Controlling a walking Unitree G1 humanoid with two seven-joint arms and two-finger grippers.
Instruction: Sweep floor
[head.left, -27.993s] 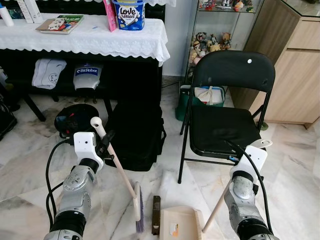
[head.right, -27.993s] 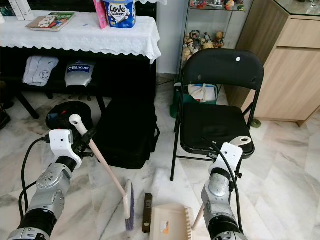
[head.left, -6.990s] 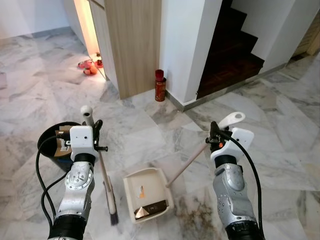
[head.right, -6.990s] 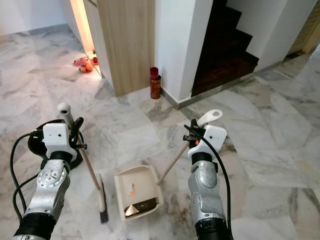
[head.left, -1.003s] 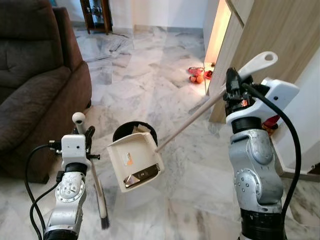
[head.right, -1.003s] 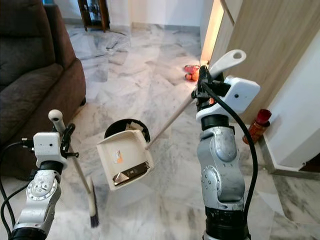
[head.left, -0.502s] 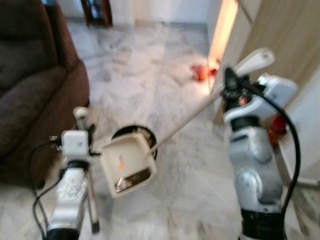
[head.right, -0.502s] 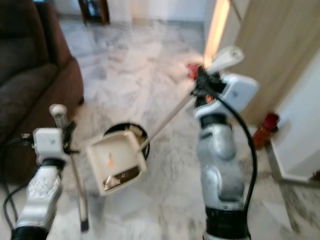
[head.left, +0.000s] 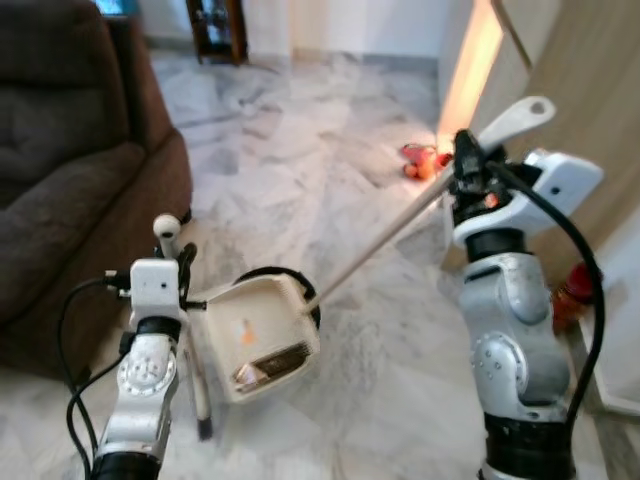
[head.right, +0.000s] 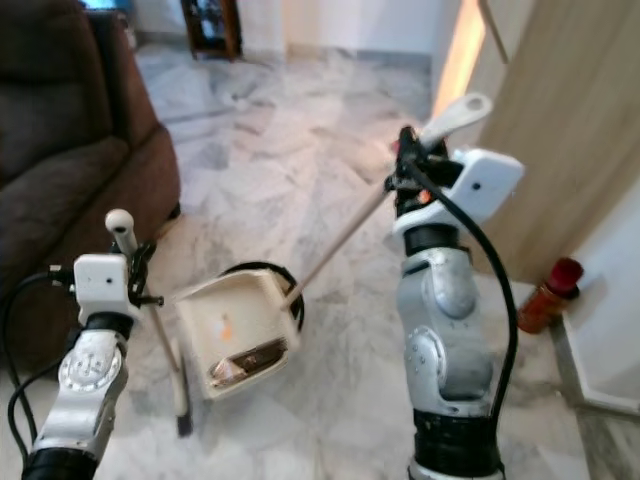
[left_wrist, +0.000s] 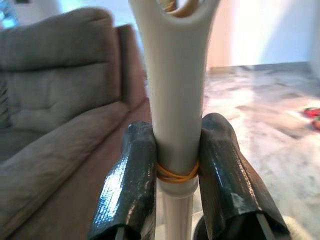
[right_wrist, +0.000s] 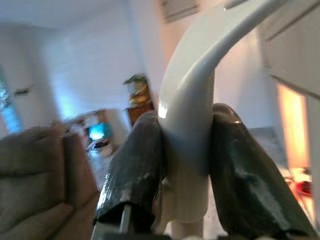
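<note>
- The right gripper (head.left: 463, 168) is raised to chest height on the robot's right, and its two black fingers (right_wrist: 134, 167) are clamped on the white grip of the dustpan's long handle (head.left: 380, 238).
- The handle is held slanting down toward the robot's left, ending at the cream dustpan (head.left: 257, 335), which is lifted off the marble floor (head.left: 330, 130) and tilted.
- A dark piece of debris (head.left: 270, 362) lies in the dustpan near its lower lip, and an orange sticker (head.left: 245, 330) is seen on its inner face.
- The dustpan is held just in front of and partly over a round black bin (head.left: 302, 290) that stands on the floor.
- The left gripper (head.left: 183, 268) is held low on the robot's left, its fingers (left_wrist: 133, 182) closed around the white upper part of the broom handle (left_wrist: 174, 105), just above a yellow rubber band (left_wrist: 175, 174).
- The broom (head.right: 166, 352) is held nearly upright, its dark bristle end (head.right: 185, 424) down at the floor beside the dustpan.
- A brown sofa (head.left: 70, 170) stands to the robot's left.
- A wooden cabinet panel (head.right: 560, 130) is seen on the right, with a red canister (head.right: 548, 281) near its base.
- Small red and orange objects (head.left: 420, 160) lie on the floor by a lit gap further back; what they are cannot be told.
</note>
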